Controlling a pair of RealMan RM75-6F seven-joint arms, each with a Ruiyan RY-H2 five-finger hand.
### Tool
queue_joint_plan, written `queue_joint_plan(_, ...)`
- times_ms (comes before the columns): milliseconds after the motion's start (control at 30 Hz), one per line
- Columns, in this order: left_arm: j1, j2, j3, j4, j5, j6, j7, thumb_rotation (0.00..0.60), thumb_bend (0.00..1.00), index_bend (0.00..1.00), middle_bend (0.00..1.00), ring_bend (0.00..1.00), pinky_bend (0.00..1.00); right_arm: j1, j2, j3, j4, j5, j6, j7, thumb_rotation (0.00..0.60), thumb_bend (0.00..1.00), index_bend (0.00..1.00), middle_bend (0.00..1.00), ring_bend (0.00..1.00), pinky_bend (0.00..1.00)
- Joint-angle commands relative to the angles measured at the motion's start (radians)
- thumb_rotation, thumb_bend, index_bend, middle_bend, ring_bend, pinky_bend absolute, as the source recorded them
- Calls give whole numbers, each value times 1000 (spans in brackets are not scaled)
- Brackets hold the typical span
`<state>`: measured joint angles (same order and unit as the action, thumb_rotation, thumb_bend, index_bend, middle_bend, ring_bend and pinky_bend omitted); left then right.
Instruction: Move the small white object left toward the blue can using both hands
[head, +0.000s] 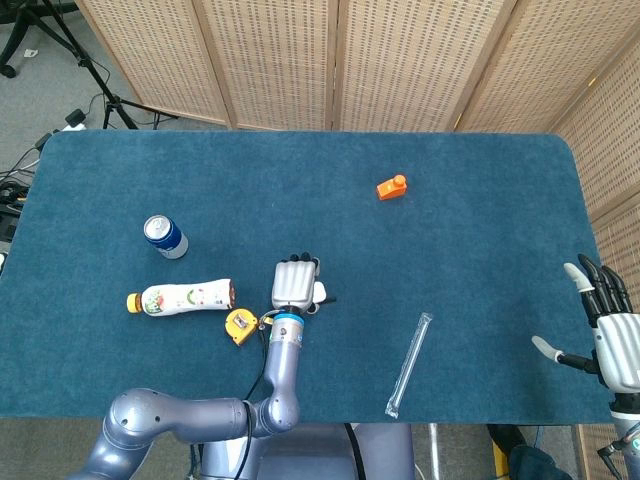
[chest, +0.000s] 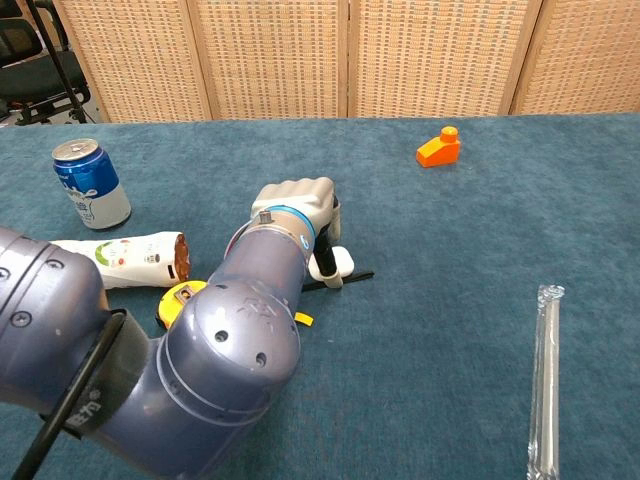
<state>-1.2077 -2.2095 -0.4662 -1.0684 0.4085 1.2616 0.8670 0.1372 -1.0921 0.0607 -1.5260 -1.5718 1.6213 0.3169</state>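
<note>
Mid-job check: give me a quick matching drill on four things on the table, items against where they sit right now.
Items:
1. blue can
2. orange object
3. clear plastic sleeve
4. yellow tape measure

Places:
A. far side of the table, right of centre
B. near edge, between the two hands
C. left part of the table, just beyond the lying bottle
D. just left of the left hand

Pairs: 1-C, 2-A, 3-B, 4-D

The left hand (chest: 296, 207) covers most of the small white object (chest: 336, 264); the right hand (head: 607, 322) is cut by the frame edge
</note>
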Motion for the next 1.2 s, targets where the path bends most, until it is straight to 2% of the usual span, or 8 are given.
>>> queue_joint_plan(33, 1, -13, -12, 16, 8, 3, 7, 600, 117, 460, 324, 289, 429, -1, 0, 1, 0, -2, 0, 0, 600, 0, 0, 0, 0, 0)
queue_joint_plan(233, 7, -31, -37, 33, 17, -9, 13, 600, 167, 512, 354, 351, 528, -3, 1, 5, 0, -5, -5, 5, 600, 0, 0, 0, 0, 0)
queue_joint_plan(367, 10, -38, -46, 38, 28, -14, 14, 600, 236, 588, 409, 405, 570, -4, 1, 8, 0, -6, -6, 9, 600, 0, 0, 0, 0, 0)
queue_joint_plan(600, 24, -48, -51, 46, 87, -8, 1, 600, 265, 610, 429, 421, 576, -8, 3, 15, 1, -5, -9, 20, 600, 0, 0, 0, 0, 0)
queue_joint_plan(767, 45, -10, -65, -14, 147, 12, -26, 600, 266, 615, 433, 424, 576, -8, 4, 19, 2, -3, -15, 25, 600, 0, 0, 0, 0, 0)
queue_joint_plan(867, 71, 46, -70, -102, 178, 33, -25, 600, 267, 615, 433, 424, 576, -9, 4, 20, 1, -3, -19, 26, 600, 0, 0, 0, 0, 0)
queue_joint_plan(1000, 125, 151, -47, -253, 209, 40, -7, 600, 266, 615, 433, 424, 576, -11, 3, 20, -1, -7, -19, 23, 600, 0, 0, 0, 0, 0)
queue_joint_plan(1200, 264, 448, 49, -566, 283, -21, -17, 600, 258, 615, 433, 423, 576, -11, 0, 19, -5, -14, -24, 14, 600, 0, 0, 0, 0, 0)
